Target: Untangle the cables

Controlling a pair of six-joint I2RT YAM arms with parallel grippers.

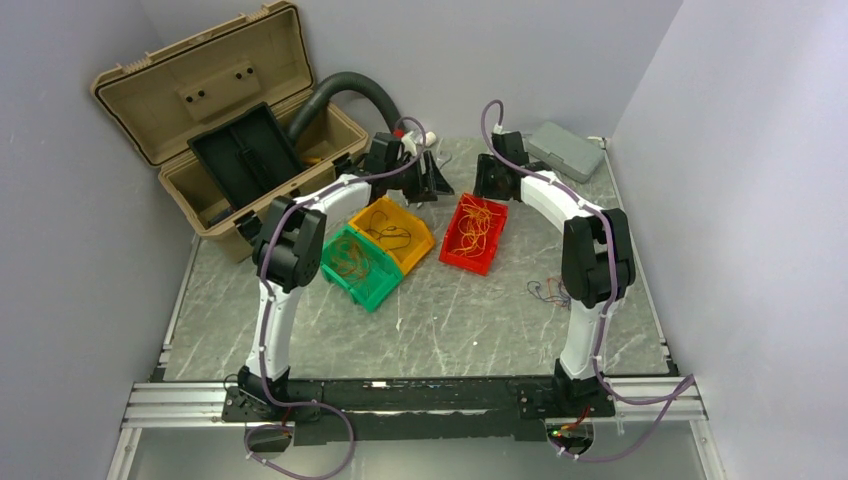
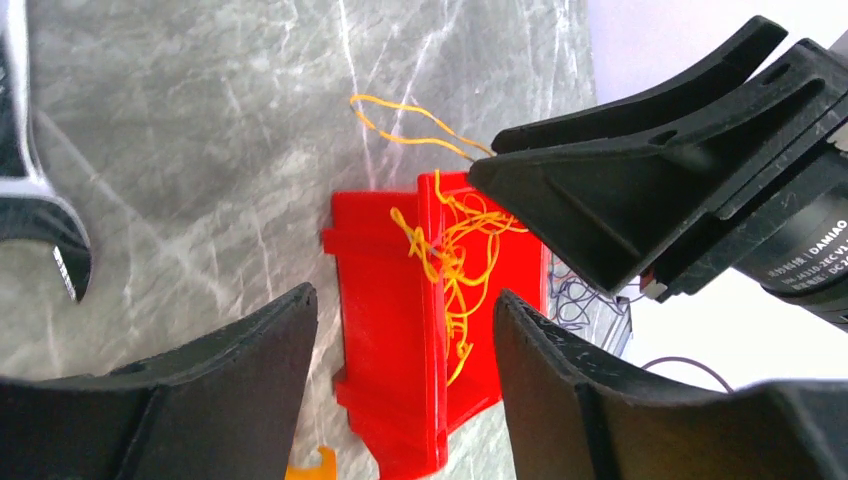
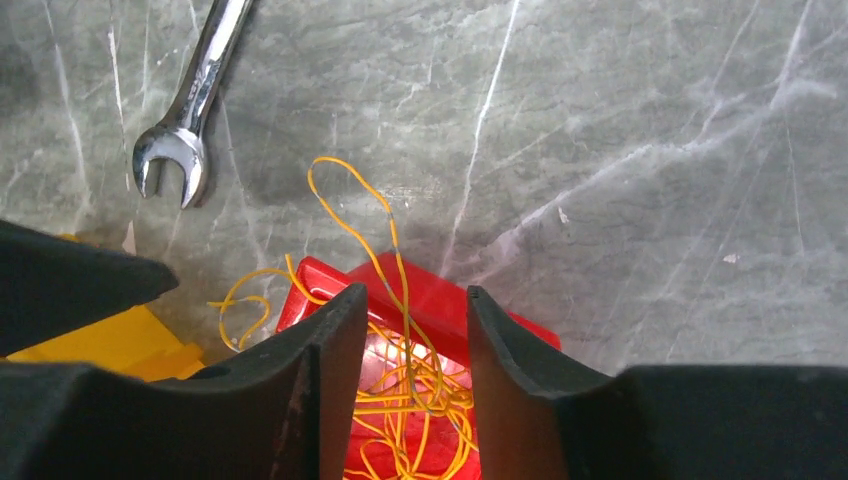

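The cables are thin orange and yellow wires [image 1: 474, 228] piled in a red bin [image 1: 462, 256]. My right gripper [image 1: 490, 183] hovers over the bin's far end. In the right wrist view it [image 3: 415, 292] is open, with the wires [image 3: 420, 400] below the gap and one orange loop [image 3: 345, 200] spilling over the bin's rim onto the table. My left gripper [image 1: 430, 180] is beside it, open and empty; the left wrist view shows it [image 2: 402, 295] above the red bin [image 2: 385, 320], with the right gripper's fingers [image 2: 620, 190] close by. A small bunch of dark wires [image 1: 550, 292] lies on the table.
A yellow bin [image 1: 392, 232] and a green bin [image 1: 356, 264], each with a few wires, stand left of the red one. A steel wrench [image 3: 185, 140] lies by the grippers. An open tan toolbox [image 1: 225, 130], a dark hose [image 1: 350, 90] and a grey case [image 1: 565, 150] stand at the back.
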